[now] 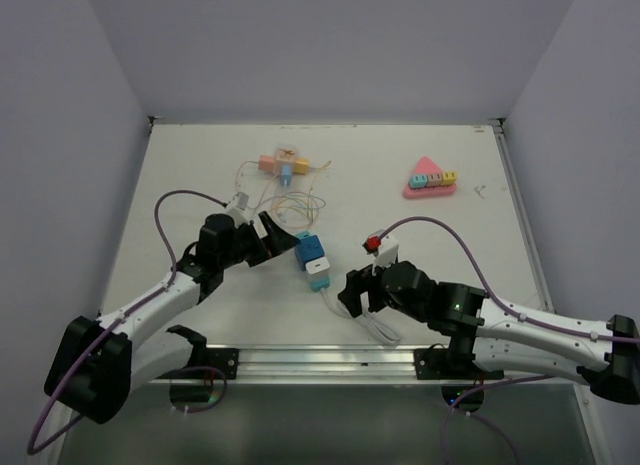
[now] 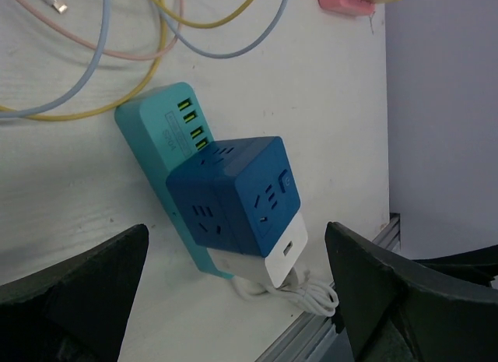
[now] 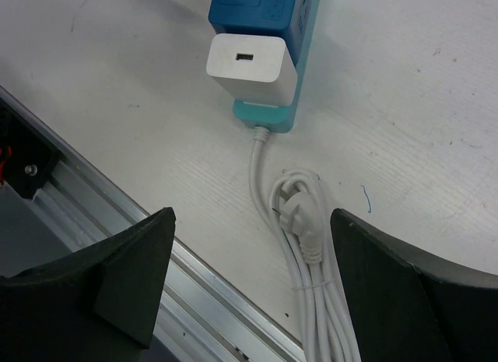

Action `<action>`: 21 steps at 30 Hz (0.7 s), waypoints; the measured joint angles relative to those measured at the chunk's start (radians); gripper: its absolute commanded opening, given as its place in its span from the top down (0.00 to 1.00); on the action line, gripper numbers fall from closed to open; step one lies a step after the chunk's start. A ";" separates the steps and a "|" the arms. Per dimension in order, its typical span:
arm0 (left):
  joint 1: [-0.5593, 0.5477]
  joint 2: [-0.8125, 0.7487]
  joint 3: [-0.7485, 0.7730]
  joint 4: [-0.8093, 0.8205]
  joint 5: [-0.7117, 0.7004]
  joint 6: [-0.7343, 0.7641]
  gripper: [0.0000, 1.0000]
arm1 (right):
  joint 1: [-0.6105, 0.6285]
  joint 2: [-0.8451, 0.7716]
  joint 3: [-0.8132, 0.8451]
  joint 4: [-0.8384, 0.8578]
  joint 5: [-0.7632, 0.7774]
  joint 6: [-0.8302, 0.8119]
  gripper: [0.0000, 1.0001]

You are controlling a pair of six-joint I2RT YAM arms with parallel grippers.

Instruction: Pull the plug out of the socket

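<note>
A teal power strip, the socket (image 1: 321,282), lies at the table's middle front. A blue cube plug (image 1: 309,249) and a white charger block (image 1: 318,267) sit on it. In the left wrist view the blue cube (image 2: 241,191) and white charger (image 2: 280,257) stand on the teal strip (image 2: 152,128), just ahead of my open left gripper (image 2: 233,300) and between its fingers' lines. My left gripper (image 1: 285,241) is close to the cube's left. My right gripper (image 1: 358,285) stands open over the strip's coiled white cable (image 3: 307,245), with the white charger (image 3: 249,66) ahead of it.
Loose coloured wires (image 1: 290,200) and a pastel adapter cluster (image 1: 283,166) lie behind the strip. A pink triangular piece with small blocks (image 1: 431,178) sits at the back right. A red part (image 1: 375,243) shows near the right arm. An aluminium rail (image 1: 320,360) runs along the near edge.
</note>
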State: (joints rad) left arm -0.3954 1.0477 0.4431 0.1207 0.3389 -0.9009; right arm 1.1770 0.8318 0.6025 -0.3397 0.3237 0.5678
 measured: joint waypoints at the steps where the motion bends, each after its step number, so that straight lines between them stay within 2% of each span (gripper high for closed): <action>1: -0.013 0.024 -0.010 0.026 -0.003 -0.010 0.01 | 0.000 -0.002 -0.003 0.007 0.000 0.000 0.15; 9: -0.073 0.182 -0.057 0.187 -0.013 -0.075 0.01 | 0.000 0.000 -0.020 0.036 0.000 -0.003 0.14; 21: -0.105 0.303 -0.137 0.436 -0.011 -0.141 0.01 | 0.000 0.039 -0.037 0.086 -0.005 -0.002 0.15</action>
State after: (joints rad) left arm -0.4999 1.3506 0.3065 0.5564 0.3279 -1.0416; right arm 1.1767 0.8711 0.5659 -0.2539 0.3183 0.5663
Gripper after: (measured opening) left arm 0.994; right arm 0.852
